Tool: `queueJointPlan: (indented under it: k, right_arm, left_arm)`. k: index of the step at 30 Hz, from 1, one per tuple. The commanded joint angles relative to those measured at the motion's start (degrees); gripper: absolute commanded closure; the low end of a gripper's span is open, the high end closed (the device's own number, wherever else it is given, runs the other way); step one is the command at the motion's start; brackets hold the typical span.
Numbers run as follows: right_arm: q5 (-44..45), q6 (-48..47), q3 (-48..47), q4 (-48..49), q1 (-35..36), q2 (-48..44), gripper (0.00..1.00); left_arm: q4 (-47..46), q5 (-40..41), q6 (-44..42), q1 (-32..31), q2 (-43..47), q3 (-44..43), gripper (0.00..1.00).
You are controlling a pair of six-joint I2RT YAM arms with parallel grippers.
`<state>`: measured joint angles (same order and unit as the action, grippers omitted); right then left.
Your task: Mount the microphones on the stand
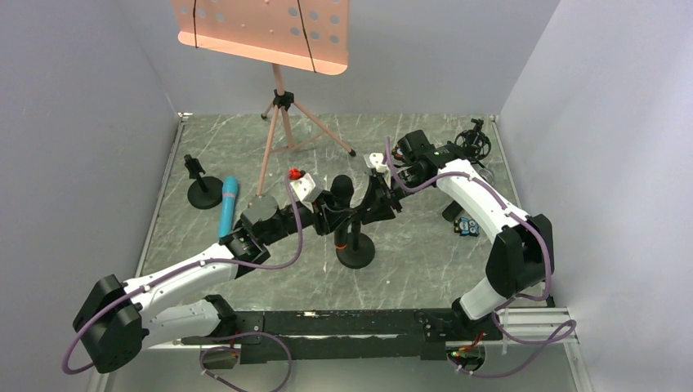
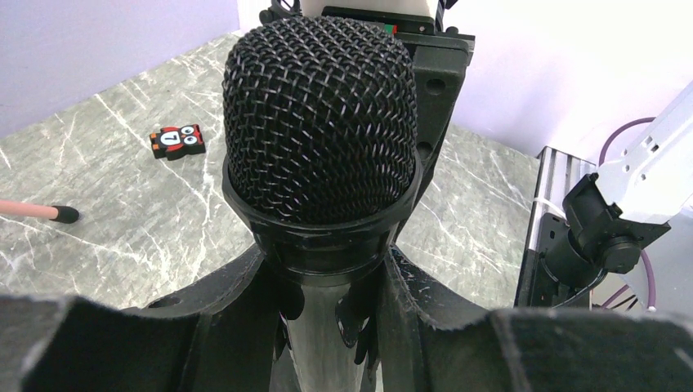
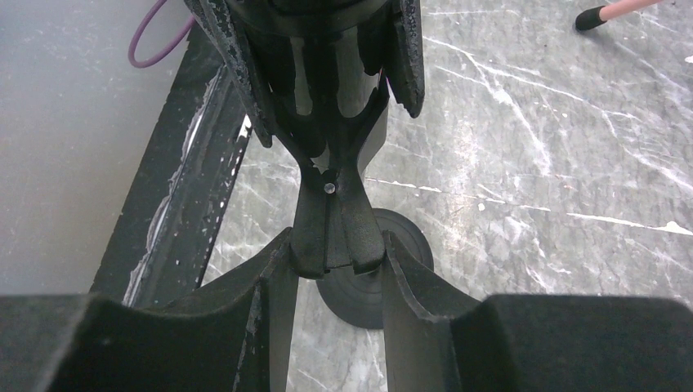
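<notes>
At the middle of the table, the black microphone is held roughly upright above the round base of the stand. The left gripper has its fingers closed on the barrel just under the mesh head. The right gripper has its fingers pinched on the narrow neck of the stand's clip, steadying it. The barrel appears to lie between the clip's prongs; whether it is fully seated cannot be told. A blue microphone lies flat on the table to the left, well apart from the stand.

Handling, as judged: the microphone is rigid and probably weighted toward its head. Its smooth barrel may slide in a loose grip, and the mesh could dent. The barrel below the collar is the sound place to hold; the clip should flex a little to admit it.
</notes>
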<state>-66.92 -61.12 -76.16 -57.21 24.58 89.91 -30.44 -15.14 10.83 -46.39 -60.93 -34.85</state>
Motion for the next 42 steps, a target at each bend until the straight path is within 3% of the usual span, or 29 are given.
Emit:
queueJointPlan:
  k: [1, 4, 8, 19, 24, 32, 36, 42]
  right_arm:
    - [-4.16, -2.67, 0.11, -3.18, 1.32, 0.86, 0.74]
    - [-4.36, -2.64, -0.06, -3.52, 1.35, 0.9, 0.57]
    - [-4.52, -1.95, 0.38, -2.79, 1.22, 0.3, 0.42]
    - [-4.52, -0.47, 1.43, -1.53, 0.53, -1.15, 0.2]
    - [-4.71, -0.59, 2.24, -1.15, 0.06, -1.92, 0.18]
    - [-6.5, -3.47, 4.53, -1.35, -2.52, -3.03, 0.16]
    - [-8.24, -5.59, 6.08, -1.27, -4.4, -3.7, 0.15]
    - [-8.48, -7.69, 9.17, 0.52, -5.64, -4.91, 0.12]
  left_arm:
    - [-4.19, 3.14, -0.02, 0.15, -0.27, -0.44, 1.0]
    - [-2.89, 2.68, 0.51, 0.1, -0.67, -1.33, 0.96]
    - [-0.46, 3.19, 2.35, 0.08, -1.34, -2.76, 0.65]
    - [4.18, 6.96, 3.8, 0.14, 1.91, -3.54, 0.1]
    - [6.9, 7.36, 2.65, 0.14, 4.94, -3.63, 0.01]
    - [18.13, 13.61, 0.68, 0.15, 16.18, -2.15, 0.01]
    - [22.01, 14.96, 1.38, 0.2, 26.03, 3.46, 0.01]
    - [18.13, 4.25, -4.46, 0.18, 34.28, 14.25, 0.01]
